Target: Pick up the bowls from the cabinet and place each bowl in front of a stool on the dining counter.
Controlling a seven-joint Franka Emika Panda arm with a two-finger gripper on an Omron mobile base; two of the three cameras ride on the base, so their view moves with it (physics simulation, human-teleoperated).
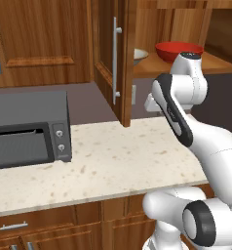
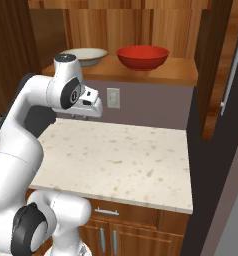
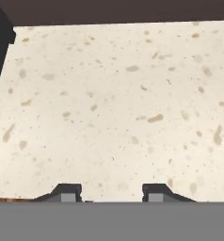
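Glazed ceramic by the look, so both bowls are probably stiff, slick and chippable. On the cabinet (image 2: 211, 75) shelf, above and beyond the jaws, the cream bowl (image 2: 85, 56) sits left, the red bowl (image 2: 142, 57) right. The gripper (image 3: 113, 192) faces down at the tabletop (image 2: 121, 160), jaws spread, holding nothing. A pinch over the rim seems best.

the glossy red bowl (image 2: 142, 57) sits upright on the open cabinet (image 2: 181, 72) shelf. the cream bowl (image 2: 85, 56) rests beside it, apart.
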